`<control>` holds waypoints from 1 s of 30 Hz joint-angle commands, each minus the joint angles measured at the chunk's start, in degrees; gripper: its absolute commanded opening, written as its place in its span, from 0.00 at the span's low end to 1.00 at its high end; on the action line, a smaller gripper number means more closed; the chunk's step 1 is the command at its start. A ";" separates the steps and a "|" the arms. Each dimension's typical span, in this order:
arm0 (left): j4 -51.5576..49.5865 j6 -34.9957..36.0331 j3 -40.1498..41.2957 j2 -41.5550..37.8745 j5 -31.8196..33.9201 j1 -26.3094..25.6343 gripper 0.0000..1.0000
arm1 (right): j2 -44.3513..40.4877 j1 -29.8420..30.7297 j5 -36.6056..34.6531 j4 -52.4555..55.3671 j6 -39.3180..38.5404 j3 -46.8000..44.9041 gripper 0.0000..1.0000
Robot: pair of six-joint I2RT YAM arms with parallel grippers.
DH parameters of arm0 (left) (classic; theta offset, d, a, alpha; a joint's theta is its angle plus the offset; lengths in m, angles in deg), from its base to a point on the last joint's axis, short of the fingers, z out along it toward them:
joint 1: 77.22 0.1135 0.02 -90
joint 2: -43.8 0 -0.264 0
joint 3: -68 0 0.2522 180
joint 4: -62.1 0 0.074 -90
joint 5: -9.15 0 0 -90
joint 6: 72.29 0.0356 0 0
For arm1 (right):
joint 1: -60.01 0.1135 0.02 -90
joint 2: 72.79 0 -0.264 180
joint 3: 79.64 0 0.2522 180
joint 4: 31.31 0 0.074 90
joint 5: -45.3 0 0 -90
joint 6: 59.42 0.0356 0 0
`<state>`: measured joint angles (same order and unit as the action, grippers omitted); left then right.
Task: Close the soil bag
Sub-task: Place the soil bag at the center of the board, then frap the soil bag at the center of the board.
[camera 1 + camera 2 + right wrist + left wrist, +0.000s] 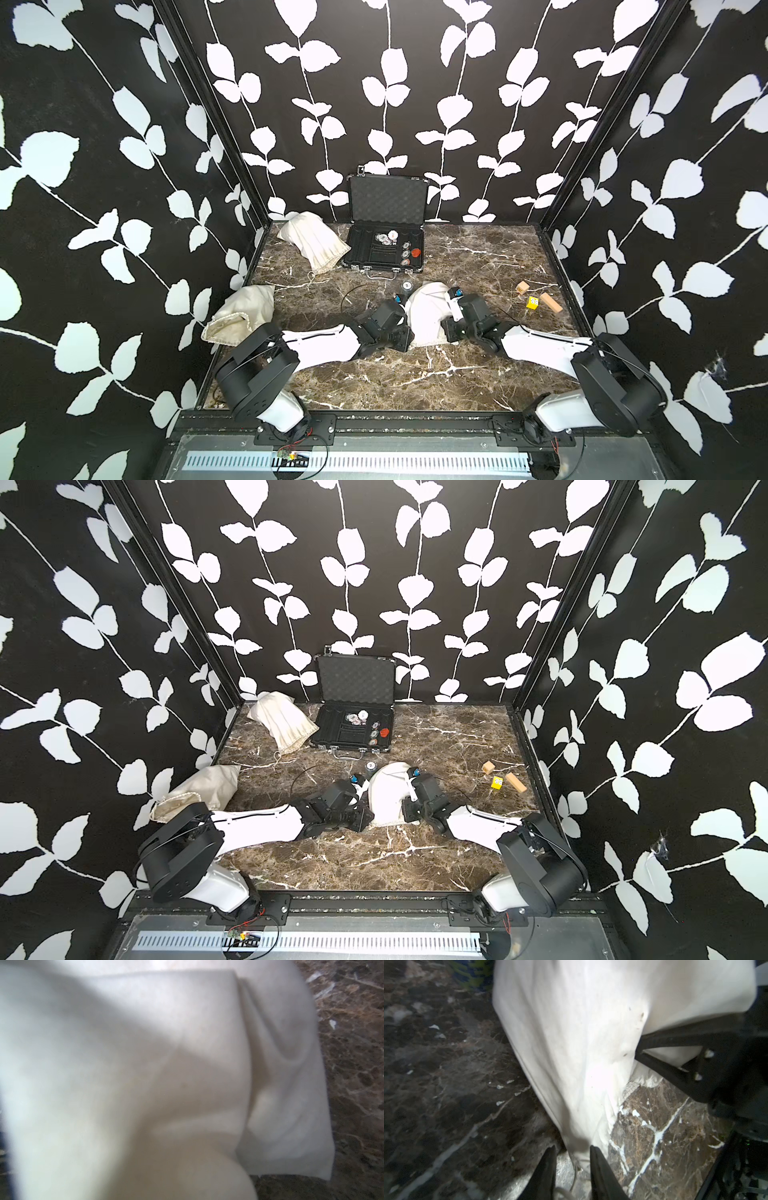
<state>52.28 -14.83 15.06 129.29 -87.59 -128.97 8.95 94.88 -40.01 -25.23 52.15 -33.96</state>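
The cloth soil bag [428, 318] looks soft and weighty; grip its near hem. Right end effector [639, 1048] pinches a fold; left end effector [572, 1148] straddles a corner, jaws apart.

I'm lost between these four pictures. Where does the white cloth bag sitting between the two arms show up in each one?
A top view: soil bag mid-table, nearer the camera than the open case.
A top view: same spot.
Left wrist: fills the middle, narrowing to the left hand.
Right wrist: blurred, fills most of the picture.
Shared landmark: the brown marble table, seen in all four.
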 commanded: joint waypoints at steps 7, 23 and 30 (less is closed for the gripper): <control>1.50 -1.21 2.24 -3.40 -0.58 -0.30 0.03 | 2.48 0.46 -2.79 -2.62 0.83 2.05 0.20; -14.09 10.73 -19.08 -12.55 7.52 -0.28 0.00 | -25.95 0.53 -11.05 -0.35 -17.72 -1.74 0.60; -17.66 15.05 -33.14 -7.68 8.45 -0.28 0.00 | -38.16 2.13 -4.74 -0.26 -24.82 0.21 0.71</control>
<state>38.55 -3.09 -14.57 119.96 -80.22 -128.97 -28.03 95.82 -47.64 -25.58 32.17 -35.25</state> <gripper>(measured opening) 0.044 0.713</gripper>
